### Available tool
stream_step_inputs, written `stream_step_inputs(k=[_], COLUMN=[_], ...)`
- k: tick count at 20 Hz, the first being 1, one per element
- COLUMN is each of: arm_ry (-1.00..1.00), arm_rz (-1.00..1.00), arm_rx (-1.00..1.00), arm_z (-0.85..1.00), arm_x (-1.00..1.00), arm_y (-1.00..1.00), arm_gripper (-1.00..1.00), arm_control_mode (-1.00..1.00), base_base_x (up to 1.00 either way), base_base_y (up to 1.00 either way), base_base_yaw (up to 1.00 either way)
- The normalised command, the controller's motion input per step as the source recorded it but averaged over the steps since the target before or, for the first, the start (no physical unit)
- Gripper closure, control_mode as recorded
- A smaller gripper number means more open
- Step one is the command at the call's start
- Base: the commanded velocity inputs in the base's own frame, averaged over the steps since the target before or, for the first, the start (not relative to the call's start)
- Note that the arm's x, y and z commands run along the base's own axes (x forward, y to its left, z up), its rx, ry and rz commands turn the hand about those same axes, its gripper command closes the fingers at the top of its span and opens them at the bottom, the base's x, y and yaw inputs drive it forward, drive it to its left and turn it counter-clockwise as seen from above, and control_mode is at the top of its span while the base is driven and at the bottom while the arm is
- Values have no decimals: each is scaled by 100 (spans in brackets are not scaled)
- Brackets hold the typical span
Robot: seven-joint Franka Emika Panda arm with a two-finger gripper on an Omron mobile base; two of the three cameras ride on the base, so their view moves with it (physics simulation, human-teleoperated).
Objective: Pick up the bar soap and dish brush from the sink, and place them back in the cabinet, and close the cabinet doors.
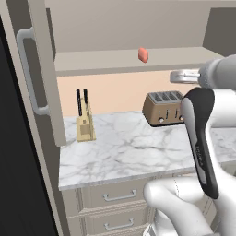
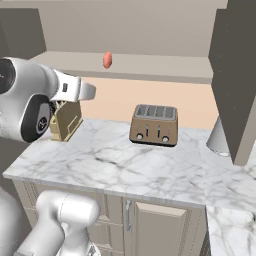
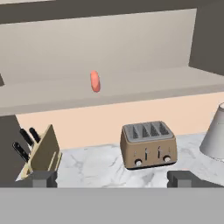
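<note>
One bar soap [image 3: 95,81] sits on the cabinet [image 1: 120,61] shelf, standing on edge with its long axis upright — already where the task wants it. The gripper [image 3: 112,178] stands wide and empty, facing that shelf from lower down, soap up and slightly left of its line. Below lie the marble bench [image 2: 115,167], toaster [image 3: 148,144] and knife block [image 1: 85,122].

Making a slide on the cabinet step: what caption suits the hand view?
Open gripper faces the open cabinet, bar soap on its shelf, above toaster and knife block.
</note>
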Motion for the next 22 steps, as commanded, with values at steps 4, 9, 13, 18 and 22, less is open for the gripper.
stream_step_inputs(k=[4,9,13,18,22], arm_ry=[19,14,8,4,0], arm_rz=[-1,0,9,10,4], arm_rx=[0,0,0,0,0], arm_z=[1,0,0,-5,-14], arm_x=[-72,-31,-3,0,-21], arm_y=[2,11,19,7,0], arm_gripper=[-100,-100,-100,-100,-100], arm_control_mode=[-100,-100,-100,-100,-100], base_base_x=[0,0,0,0,0], base_base_y=[0,0,0,0,0], base_base_yaw=[0,0,0,0,0])
